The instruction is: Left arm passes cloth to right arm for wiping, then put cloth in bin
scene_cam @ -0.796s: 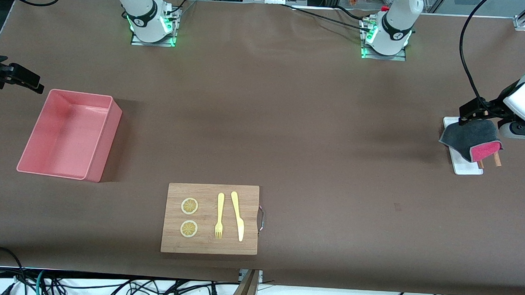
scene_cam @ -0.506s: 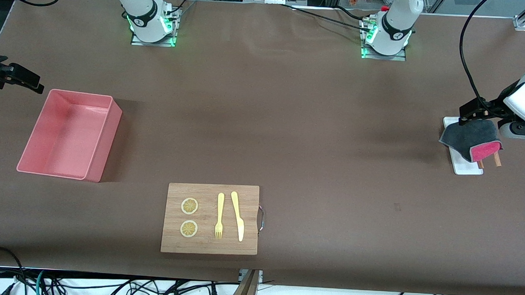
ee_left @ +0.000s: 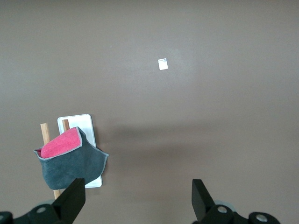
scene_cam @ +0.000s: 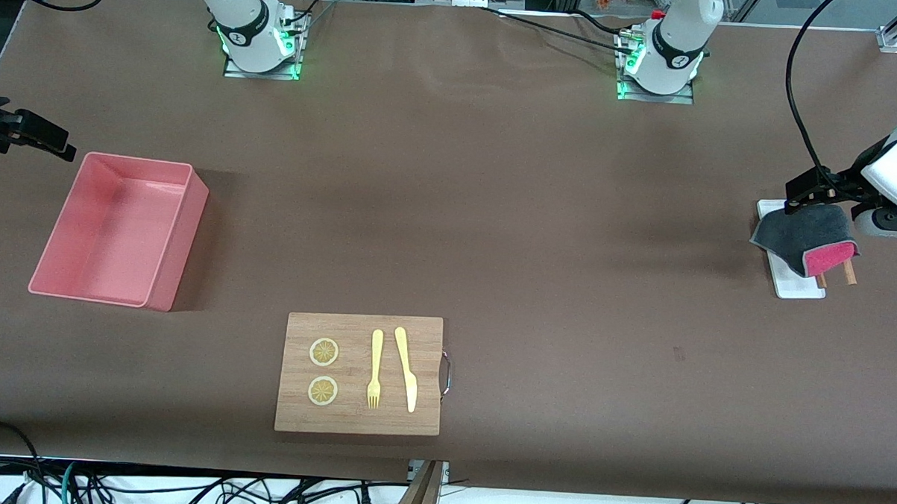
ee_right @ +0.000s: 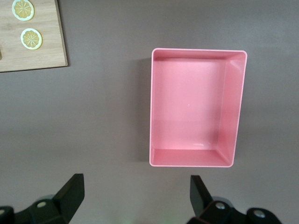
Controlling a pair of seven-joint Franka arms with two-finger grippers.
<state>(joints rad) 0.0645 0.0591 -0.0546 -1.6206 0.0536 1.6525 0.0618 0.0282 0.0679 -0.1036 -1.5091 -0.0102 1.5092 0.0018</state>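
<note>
Still no change: cloth draped on tray, untouched.

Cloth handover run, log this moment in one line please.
cloth: draped on white tray, unheld | left pincer: open, above cloth | right pincer: open, waiting beside bin | bin: holds nothing

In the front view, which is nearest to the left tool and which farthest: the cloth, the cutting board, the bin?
From the left tool:
1. The cloth, just beside it on the white tray.
2. The cutting board, mid-table.
3. The bin, at the right arm's end.
</note>
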